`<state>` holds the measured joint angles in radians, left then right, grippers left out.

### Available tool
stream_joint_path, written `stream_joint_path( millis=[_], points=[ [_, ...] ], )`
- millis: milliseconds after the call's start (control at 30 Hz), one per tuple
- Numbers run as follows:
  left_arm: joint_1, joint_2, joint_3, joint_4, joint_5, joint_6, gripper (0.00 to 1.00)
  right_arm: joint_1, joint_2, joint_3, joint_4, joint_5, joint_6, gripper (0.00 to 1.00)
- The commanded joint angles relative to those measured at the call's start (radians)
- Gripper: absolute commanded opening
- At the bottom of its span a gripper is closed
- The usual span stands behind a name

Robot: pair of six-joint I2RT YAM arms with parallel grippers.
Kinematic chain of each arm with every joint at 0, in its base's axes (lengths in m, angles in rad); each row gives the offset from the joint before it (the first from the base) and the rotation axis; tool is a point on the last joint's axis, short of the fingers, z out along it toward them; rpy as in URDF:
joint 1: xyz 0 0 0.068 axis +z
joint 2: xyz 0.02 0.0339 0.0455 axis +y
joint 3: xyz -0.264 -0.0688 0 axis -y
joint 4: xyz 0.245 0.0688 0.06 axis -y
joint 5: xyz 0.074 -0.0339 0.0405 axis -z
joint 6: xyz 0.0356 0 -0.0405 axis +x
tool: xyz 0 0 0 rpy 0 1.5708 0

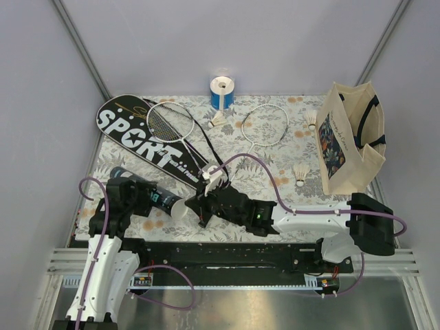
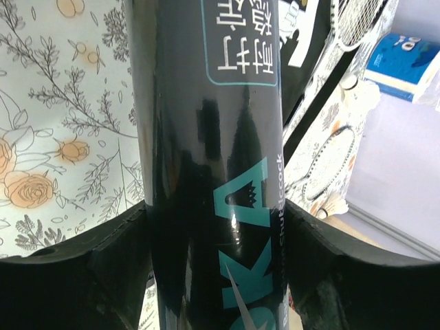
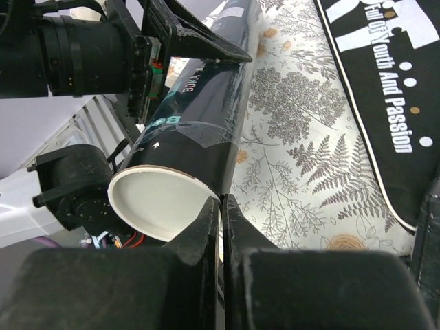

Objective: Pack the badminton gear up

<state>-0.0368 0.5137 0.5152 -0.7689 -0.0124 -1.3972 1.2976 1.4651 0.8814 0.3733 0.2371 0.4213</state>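
Black tube (image 3: pixel 199 103) clamped in left pincer (image 1: pixel 136 195); right pincer (image 3: pixel 221 210) together at its lidded rim

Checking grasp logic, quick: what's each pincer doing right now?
Left pincer: holding the glossy black cylindrical tube with teal lettering.
Right pincer: shut at that tube's white-lidded end, nothing visibly held.

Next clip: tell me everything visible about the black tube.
The tube is a glossy black cylinder with teal lettering and a teal-framed label of white Chinese characters. One end is closed by a white lid. It slants across the front left of the table, lidded end toward the right arm. The left claw grips its middle from both sides. The shut right claw sits at its rim; whether it pinches the wall is unclear.
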Motion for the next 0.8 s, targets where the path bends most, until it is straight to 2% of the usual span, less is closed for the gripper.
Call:
stream_joint_path(
  millis=[0, 267, 767],
  points=[
    [-0.011, -0.017, 0.043, 0.011, -0.018, -0.023, 0.28, -0.001, -0.101, -0.044, 0.016, 0.137, 0.019, 0.0],
    [-0.011, 0.051, 0.065, 0.033, -0.098, 0.03, 0.2, -0.001, -0.256, -0.148, -0.007, 0.137, 0.06, 0.0],
    [-0.012, 0.055, 0.051, 0.025, -0.159, 0.047, 0.16, -0.001, -0.459, -0.252, -0.051, 0.14, 0.094, 0.0]
  ],
)
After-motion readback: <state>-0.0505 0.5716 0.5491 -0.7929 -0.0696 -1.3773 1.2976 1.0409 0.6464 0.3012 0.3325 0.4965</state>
